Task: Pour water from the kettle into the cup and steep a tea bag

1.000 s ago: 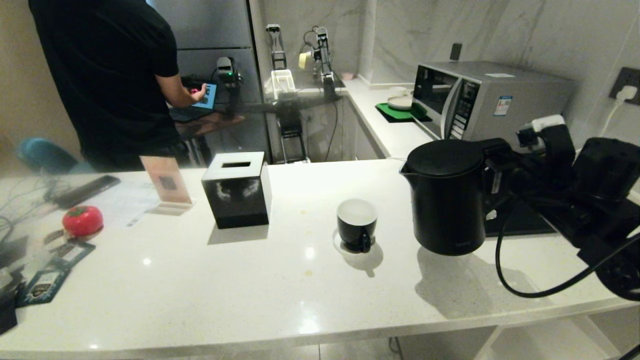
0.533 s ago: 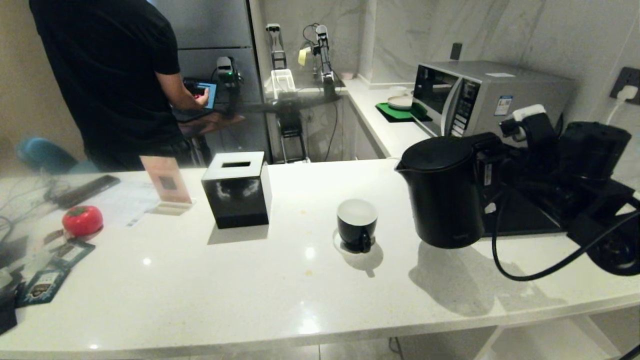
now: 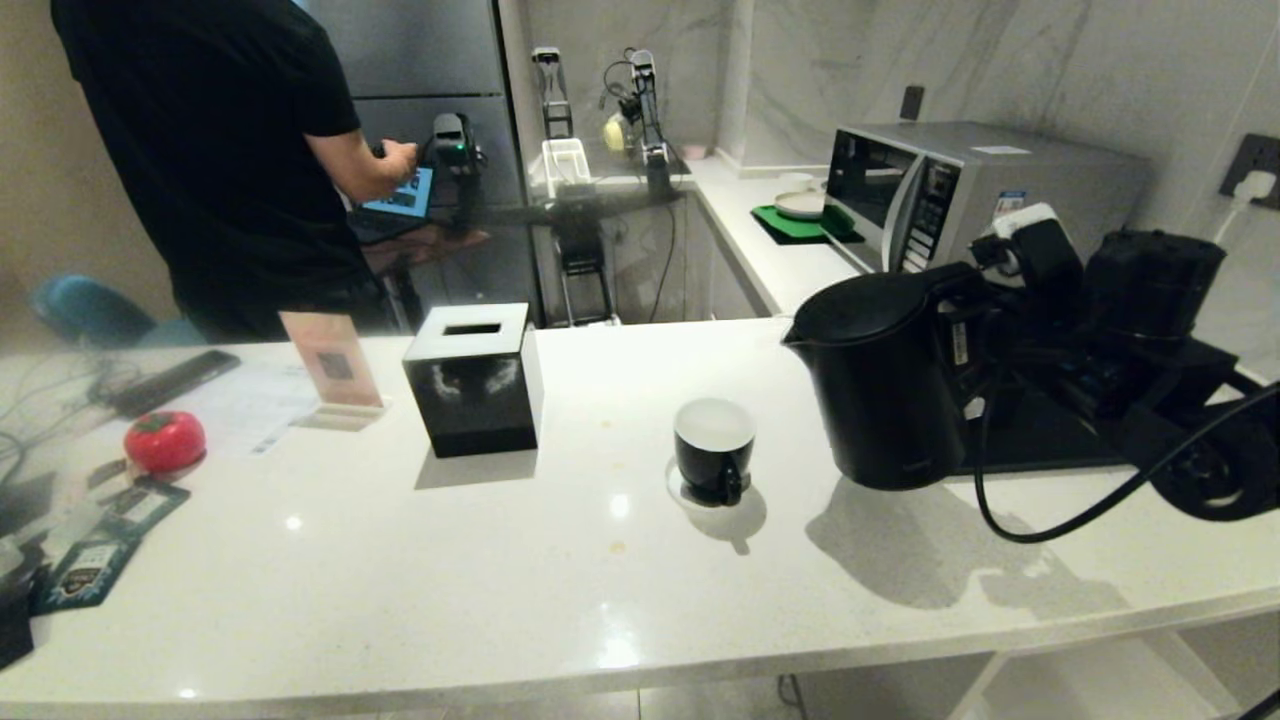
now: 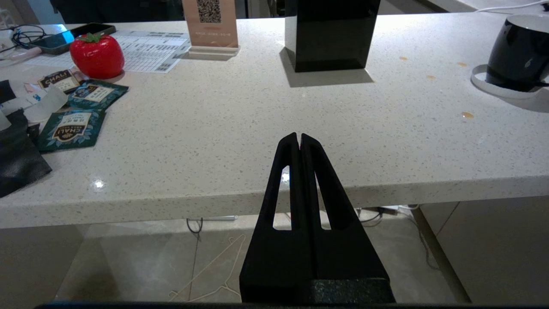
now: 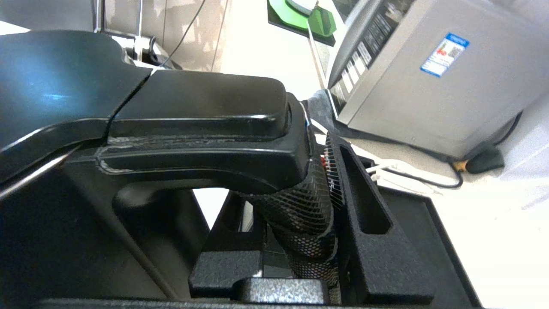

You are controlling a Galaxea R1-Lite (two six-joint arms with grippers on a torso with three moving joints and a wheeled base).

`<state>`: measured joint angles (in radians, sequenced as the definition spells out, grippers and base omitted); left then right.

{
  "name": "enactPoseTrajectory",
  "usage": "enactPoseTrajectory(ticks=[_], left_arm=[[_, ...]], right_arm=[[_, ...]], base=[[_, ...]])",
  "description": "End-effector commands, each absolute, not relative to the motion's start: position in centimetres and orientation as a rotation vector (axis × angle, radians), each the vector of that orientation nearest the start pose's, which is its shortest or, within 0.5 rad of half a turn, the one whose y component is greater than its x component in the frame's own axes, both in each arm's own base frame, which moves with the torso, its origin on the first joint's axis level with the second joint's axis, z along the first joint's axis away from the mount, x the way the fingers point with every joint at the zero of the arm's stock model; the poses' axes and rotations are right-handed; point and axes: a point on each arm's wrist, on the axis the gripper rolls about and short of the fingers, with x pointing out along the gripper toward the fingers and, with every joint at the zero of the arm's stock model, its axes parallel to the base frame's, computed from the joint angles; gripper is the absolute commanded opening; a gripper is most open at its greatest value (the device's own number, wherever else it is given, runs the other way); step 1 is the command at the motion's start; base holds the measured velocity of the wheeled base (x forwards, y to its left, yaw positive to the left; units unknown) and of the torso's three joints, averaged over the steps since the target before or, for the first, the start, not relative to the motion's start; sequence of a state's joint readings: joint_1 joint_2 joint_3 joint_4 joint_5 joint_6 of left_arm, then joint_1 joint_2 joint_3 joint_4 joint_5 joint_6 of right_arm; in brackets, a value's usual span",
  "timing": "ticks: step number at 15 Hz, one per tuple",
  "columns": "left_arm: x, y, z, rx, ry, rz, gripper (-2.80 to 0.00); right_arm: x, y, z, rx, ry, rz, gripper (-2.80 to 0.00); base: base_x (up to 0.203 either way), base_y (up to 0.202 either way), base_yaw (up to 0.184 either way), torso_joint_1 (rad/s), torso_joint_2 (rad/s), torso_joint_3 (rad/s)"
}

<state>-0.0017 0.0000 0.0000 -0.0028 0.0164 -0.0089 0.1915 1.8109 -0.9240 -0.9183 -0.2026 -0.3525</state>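
One tool gripping kettle handle

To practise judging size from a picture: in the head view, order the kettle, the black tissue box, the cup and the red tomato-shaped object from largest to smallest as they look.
1. kettle
2. tissue box
3. cup and tomato-shaped object: these look about alike, so no ranking between them.

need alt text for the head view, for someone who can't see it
The right gripper holds a black kettle by its handle, lifted and tipped slightly toward a black cup on the white counter. Further left sit a black tissue box and a red tomato-shaped object; a person in black stands behind the counter.
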Motion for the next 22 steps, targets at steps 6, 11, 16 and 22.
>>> enactPoseTrajectory(ticks=[6, 11, 16, 22], left_arm=[[-2.3, 0.0, 7.6, -0.009, -0.002, 0.015, -2.80], [-2.3, 0.0, 7.6, -0.009, -0.002, 0.015, -2.80], [-2.3, 0.0, 7.6, -0.009, -0.002, 0.015, -2.80], [-2.3, 0.0, 7.6, -0.009, -0.002, 0.015, -2.80]], right_arm=[[34.3, 6.9, 21.2, -0.400, -0.053, -0.009, -2.80], [34.8, 7.3, 21.3, -0.439, -0.041, -0.009, -2.80], [35.4, 8.0, 21.0, -0.517, -0.043, 0.004, -2.80], [36.3, 8.2, 20.6, -0.597, -0.040, 0.007, -2.80]], base=[[0.000, 0.000, 0.000, 0.000, 0.00, 0.000], [0.000, 0.000, 0.000, 0.000, 0.00, 0.000], [0.000, 0.000, 0.000, 0.000, 0.00, 0.000], [0.000, 0.000, 0.000, 0.000, 0.00, 0.000]])
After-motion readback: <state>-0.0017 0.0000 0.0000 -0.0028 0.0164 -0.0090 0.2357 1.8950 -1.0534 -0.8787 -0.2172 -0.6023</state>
